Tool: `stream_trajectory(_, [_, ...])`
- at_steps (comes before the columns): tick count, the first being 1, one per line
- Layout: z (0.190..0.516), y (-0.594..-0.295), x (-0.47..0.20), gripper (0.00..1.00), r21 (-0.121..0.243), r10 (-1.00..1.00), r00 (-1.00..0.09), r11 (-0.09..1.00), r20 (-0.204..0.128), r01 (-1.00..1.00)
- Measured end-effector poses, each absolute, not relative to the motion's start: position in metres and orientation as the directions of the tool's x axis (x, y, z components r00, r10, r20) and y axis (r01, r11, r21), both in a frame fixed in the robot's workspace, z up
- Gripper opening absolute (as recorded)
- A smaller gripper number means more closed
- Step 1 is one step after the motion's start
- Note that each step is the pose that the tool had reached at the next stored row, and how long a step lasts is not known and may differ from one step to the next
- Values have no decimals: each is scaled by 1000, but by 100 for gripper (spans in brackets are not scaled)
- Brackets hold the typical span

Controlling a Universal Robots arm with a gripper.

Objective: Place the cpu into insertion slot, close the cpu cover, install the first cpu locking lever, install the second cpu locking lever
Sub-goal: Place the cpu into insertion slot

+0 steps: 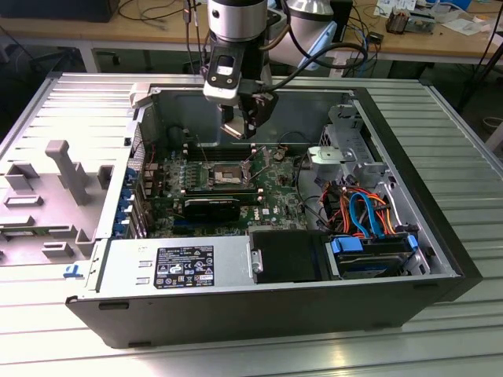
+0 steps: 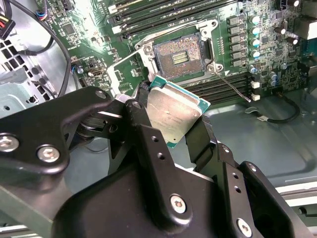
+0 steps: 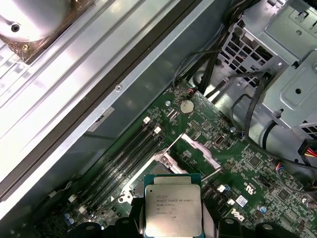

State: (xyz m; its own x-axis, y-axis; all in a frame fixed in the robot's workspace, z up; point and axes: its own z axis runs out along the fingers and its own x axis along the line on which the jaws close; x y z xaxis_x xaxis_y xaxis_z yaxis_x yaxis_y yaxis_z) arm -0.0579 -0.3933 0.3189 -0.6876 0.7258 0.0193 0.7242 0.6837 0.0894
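My gripper (image 2: 171,124) is shut on the cpu (image 2: 173,114), a silvery square chip with a green edge clamped between two black fingers (image 2: 141,116). In the exterior view the gripper (image 1: 238,129) hangs with the cpu (image 1: 230,129) inside the open computer case, above and slightly behind the insertion slot (image 1: 224,174). The slot (image 2: 181,54) lies uncovered, its dark pin field showing. The cpu cover (image 3: 197,148) is swung up and open beside the slot. A thin wire locking lever (image 2: 233,89) sticks out loose from the slot's side. The cpu (image 3: 172,210) shows face-on in the first wrist view.
Long black memory slots (image 2: 163,15) run on both sides of the socket. A drive cage (image 1: 346,149) and bundled orange and blue cables (image 1: 357,208) sit at the exterior view's right. The power supply (image 1: 181,267) lies along the case's front. The case walls (image 1: 393,141) ring the board.
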Motion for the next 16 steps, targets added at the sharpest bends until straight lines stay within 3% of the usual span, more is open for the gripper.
stream_trajectory(16, [319, -393, -58, 55, 89, 756, -654, 650, 19, 754])
